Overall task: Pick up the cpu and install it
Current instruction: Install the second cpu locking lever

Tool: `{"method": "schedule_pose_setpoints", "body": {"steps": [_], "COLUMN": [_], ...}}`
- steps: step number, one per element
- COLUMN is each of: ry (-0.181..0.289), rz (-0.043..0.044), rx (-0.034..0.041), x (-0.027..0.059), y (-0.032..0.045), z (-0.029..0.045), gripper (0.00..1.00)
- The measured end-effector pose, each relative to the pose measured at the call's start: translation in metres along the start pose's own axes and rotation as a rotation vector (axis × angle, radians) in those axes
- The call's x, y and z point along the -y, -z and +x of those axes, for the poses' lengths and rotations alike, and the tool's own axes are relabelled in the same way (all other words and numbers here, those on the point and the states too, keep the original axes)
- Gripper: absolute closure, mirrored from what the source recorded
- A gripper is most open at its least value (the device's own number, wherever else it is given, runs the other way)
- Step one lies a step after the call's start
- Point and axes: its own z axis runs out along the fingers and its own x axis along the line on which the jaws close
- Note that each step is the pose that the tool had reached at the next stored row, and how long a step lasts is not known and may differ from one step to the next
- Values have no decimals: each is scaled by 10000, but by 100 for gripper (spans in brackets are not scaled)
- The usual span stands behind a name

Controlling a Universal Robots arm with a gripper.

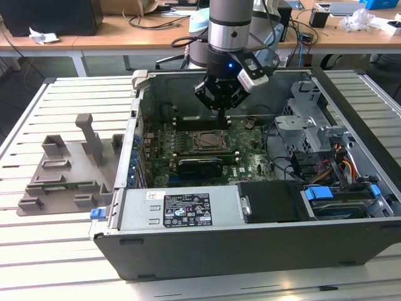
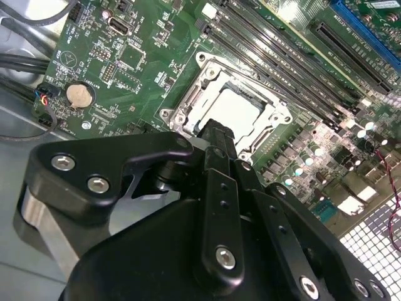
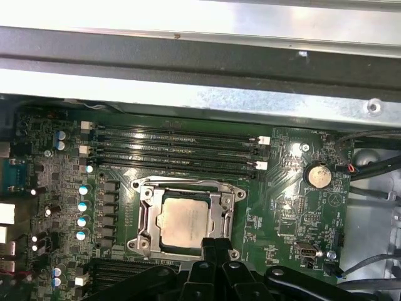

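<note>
Black and hung from the silver arm, the gripper [image 1: 220, 111] hovers inside the open dark grey computer case [image 1: 250, 251], just above the green motherboard [image 1: 250, 160]. In both wrist views its narrow black fingers [image 3: 215, 251] come together over the near edge of the socket, and they look pressed together with nothing between them, though their very tips are partly hidden by the gripper's own body.

The cpu [image 3: 185, 223], a small flat square chip with a silver-grey metal lid, already lies within the metal-framed socket [image 3: 145, 221], beside the row of long black memory slots [image 3: 175, 153]. It appears level in its seat.

Such a chip should be light and rigid, with a smooth lid that offers little grip, and its underside contacts are likely delicate; holding it by two opposite edges seems the safest way.

Outside the case, a grey plastic fixture tray [image 1: 62, 172] rests on the slatted white surface [image 1: 56, 263].
</note>
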Motion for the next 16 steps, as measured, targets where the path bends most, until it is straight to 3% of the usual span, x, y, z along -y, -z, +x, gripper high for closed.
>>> {"method": "schedule_pose_setpoints", "body": {"steps": [2,4,6,8,9,11,12,15,16], "ry": [-1,0,0,1,3,8,16,29,30], "rz": [-1,-6,-10,-55,-167,-435,-802,-1490,-1574], "rx": [1,1,1,4,11,29,52,98,105], "x": [122,301,387,556,614,646,660,677,680], "y": [-8,-18,-23,-38,-45,-51,-51,-55,-78], "z": [10,30,39,56,70,86,105,166,194], "gripper": [89,89,89,89,89,89,89,89,89]}}
